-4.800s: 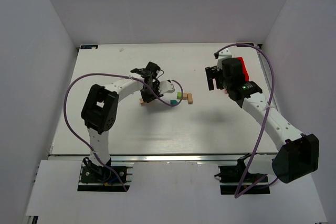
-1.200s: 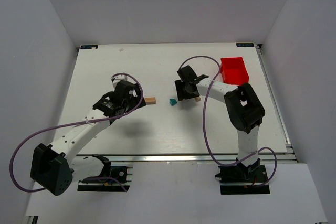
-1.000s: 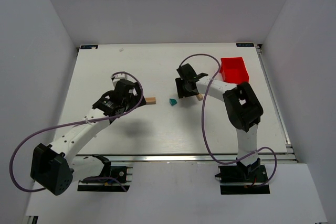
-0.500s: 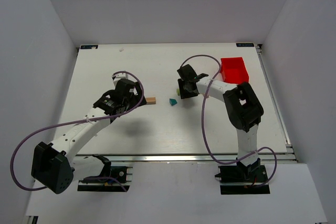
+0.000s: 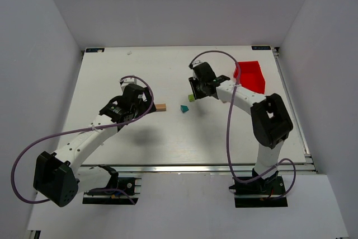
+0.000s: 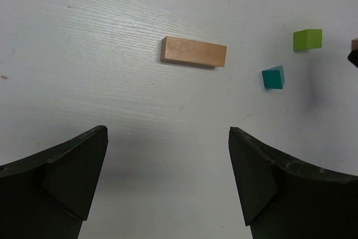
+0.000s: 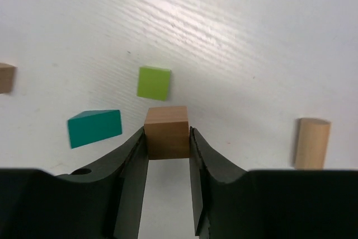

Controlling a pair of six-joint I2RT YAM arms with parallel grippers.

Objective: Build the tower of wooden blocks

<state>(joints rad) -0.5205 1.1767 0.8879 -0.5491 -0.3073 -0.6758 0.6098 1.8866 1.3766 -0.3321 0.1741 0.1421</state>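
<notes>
Loose wood blocks lie apart on the white table. My right gripper (image 7: 168,138) is shut on a tan cube (image 7: 166,131), held just above the surface. Just beyond it lie a lime-green block (image 7: 154,83) and, to the left, a teal wedge (image 7: 95,128). A tan cylinder (image 7: 311,143) lies to the right. In the top view the right gripper (image 5: 193,90) hovers beside the lime block (image 5: 191,98), with the teal wedge (image 5: 183,108) nearby. My left gripper (image 6: 168,155) is open and empty, short of a long tan block (image 6: 193,52).
A red bin (image 5: 251,76) stands at the back right, behind the right arm. The purple cables loop over both arms. The left gripper (image 5: 142,103) sits just left of the long tan block (image 5: 161,107).
The right gripper has moved down and across to beside the lime block and closed on the tan cube. The left arm has opened its gripper, risen and moved left.
</notes>
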